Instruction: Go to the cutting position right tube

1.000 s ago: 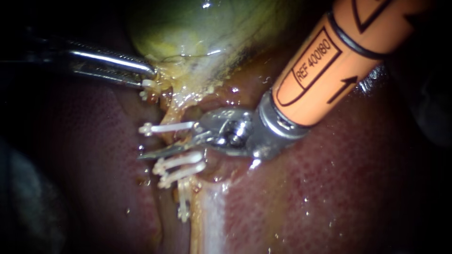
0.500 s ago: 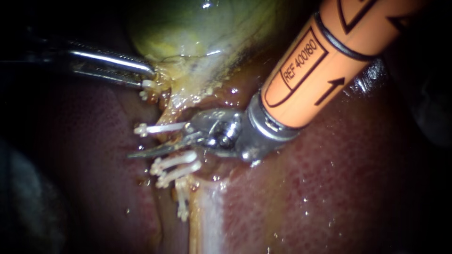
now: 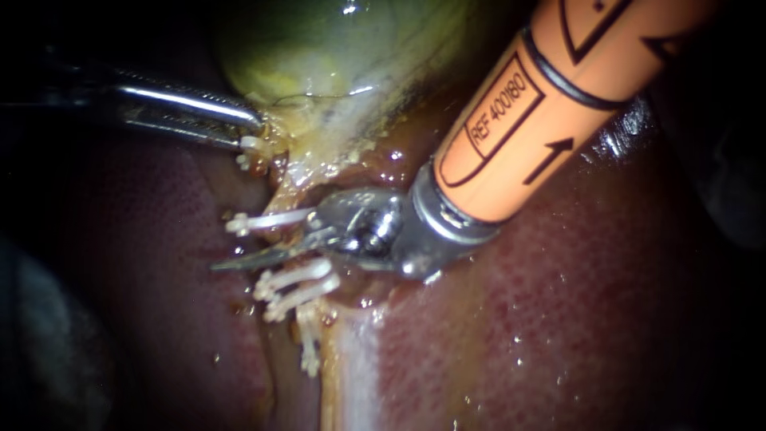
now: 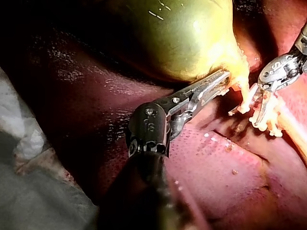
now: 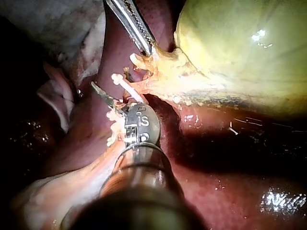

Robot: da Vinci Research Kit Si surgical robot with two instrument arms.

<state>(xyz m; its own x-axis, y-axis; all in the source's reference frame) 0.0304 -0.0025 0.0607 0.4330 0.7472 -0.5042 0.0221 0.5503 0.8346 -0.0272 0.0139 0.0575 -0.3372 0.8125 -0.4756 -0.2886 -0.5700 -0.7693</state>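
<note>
Jaws of the left instrument (image 3: pixel 254 132) clamp the neck of the gallbladder (image 3: pixel 335 56), well above the clipped stretch of the tube (image 3: pixel 286 190). Four white clips (image 3: pixel 267 221) crowd that tube: one above the thin blade of the right instrument (image 3: pixel 255 255), two just beneath it, a fourth lower down. Its blades stand narrowly parted, the lower one crossing the tube between clips, over the liver (image 3: pixel 558 319).

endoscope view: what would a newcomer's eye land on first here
The thick orange shaft of the right instrument dominates, entering from the upper right, its thin metal tip lying between the white clips at the centre, over the dark red liver. Next comes the yellow-green gallbladder at the top, with the left instrument shut on its lower edge.
</note>
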